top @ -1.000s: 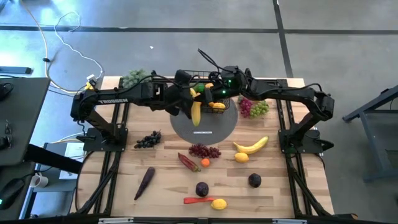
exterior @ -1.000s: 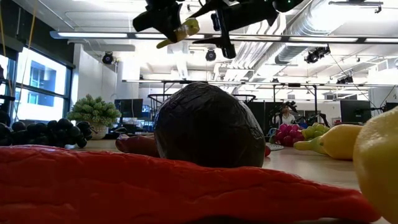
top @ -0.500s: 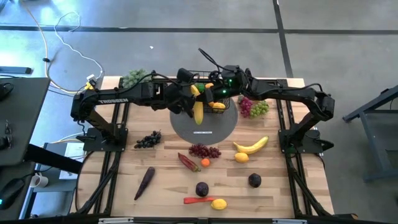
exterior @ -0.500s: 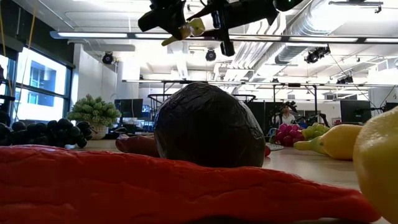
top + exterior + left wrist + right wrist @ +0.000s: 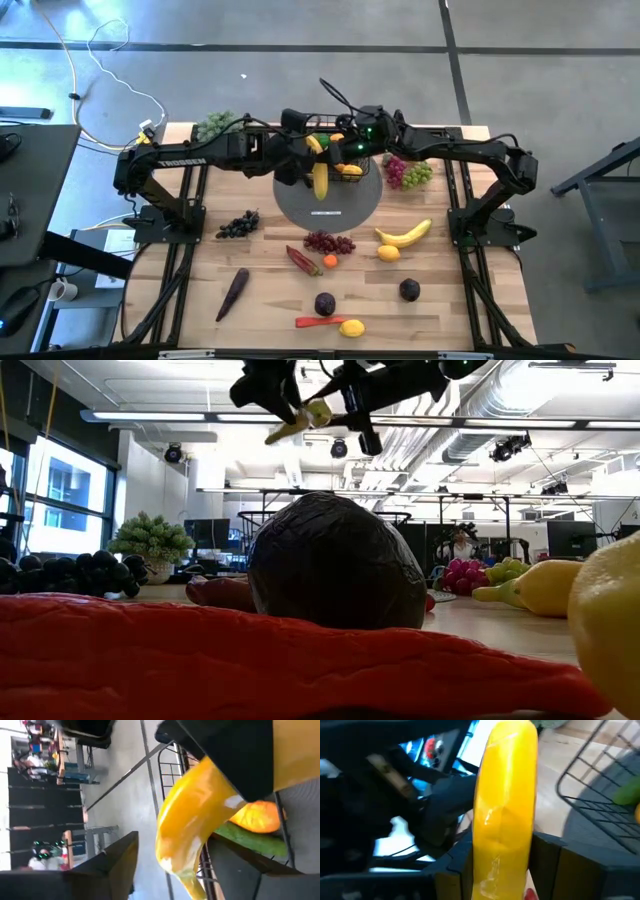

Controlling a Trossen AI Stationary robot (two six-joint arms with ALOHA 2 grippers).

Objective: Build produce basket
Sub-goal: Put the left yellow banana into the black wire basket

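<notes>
A yellow banana [image 5: 319, 180] hangs in the air above the front of the black wire basket [image 5: 352, 172], between both grippers. My left gripper [image 5: 298, 165] comes from the left and is opening around it. My right gripper [image 5: 340, 150] reaches in from the right above the basket and is shut on the same banana [image 5: 505, 810]. The basket stands on a grey round disc [image 5: 335, 208] and holds an orange [image 5: 257, 815] and a green cucumber [image 5: 245, 839]. In the low view the banana [image 5: 295, 422] shows high above the table. My left gripper has one finger [image 5: 235, 755] flat against the banana's side [image 5: 210, 785], near its upper end. Where the other finger meets it is hidden. The banana is lifted clear and slants down below the fingers. My right gripper pinches the banana between its two fingers [image 5: 462, 865], one on each side [image 5: 485, 865], lying across its length. It comes roughly level from the table's right. The banana is clear of the table and basket.
Loose produce lies on the near half of the table: dark grapes [image 5: 237, 225], red grapes [image 5: 328, 241], a second banana [image 5: 403, 235], lemons [image 5: 388, 254], a chilli [image 5: 303, 260], an eggplant [image 5: 233, 292], plums [image 5: 325, 303]. Red and green grapes [image 5: 408, 173] sit right of the basket, a leafy bunch [image 5: 215, 125] at far left.
My left gripper has carried the banana a little toward the table's right, closer to the basket and the right gripper, and the banana has tipped slightly. The right arm has kept still.
</notes>
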